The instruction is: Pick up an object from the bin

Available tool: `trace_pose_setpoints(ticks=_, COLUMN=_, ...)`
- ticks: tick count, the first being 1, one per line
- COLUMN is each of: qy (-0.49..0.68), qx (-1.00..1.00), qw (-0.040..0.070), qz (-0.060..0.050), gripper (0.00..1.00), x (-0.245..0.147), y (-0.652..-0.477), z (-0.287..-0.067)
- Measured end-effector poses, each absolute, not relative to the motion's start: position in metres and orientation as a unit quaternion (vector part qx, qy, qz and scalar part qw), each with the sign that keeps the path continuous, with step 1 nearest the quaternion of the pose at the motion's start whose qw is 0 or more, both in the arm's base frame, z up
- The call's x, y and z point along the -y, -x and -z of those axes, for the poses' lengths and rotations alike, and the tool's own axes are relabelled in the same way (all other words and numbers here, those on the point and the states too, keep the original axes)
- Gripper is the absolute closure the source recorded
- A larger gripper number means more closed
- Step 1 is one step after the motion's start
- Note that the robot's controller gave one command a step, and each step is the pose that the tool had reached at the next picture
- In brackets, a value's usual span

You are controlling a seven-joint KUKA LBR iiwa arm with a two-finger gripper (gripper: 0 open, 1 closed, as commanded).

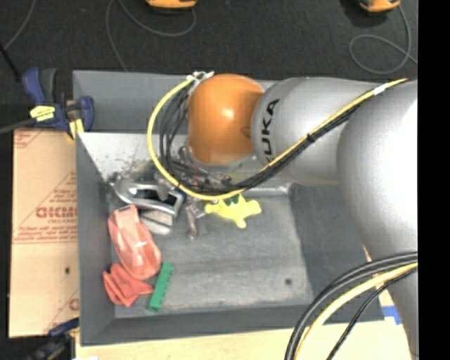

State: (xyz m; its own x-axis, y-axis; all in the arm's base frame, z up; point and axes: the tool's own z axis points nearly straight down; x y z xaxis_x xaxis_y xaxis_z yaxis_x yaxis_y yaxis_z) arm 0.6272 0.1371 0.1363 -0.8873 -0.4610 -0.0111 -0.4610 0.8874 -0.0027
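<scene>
Grey metal bin [295, 281]: gripper [188, 214] low between silver-black metal tool [140, 197] and yellow plastic toy [235, 209], likely placed for grab; orange wrist cover [218, 116] hides claw, cannot tell state.

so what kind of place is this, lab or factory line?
Most likely a lab bin-picking test rig, not a line: a KUKA arm over a grey metal bin of mismatched odds, such as a pink floppy piece, a green block and a yellow toy.

At twelve o'clock we see a dark, matt floor [281, 35] with thin pale cables [163, 31] looping over it. One orange shape [171, 3] sits toward eleven o'clock at the edge, another orange shape [380, 3] toward one.
</scene>
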Motion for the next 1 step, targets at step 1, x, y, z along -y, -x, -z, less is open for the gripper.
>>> trace_pose_setpoints(ticks=1, qy=0.258, qx=-0.966, qw=0.007, qz=0.001, gripper=0.0, x=-0.1494, y=-0.6369, z=-0.1276)
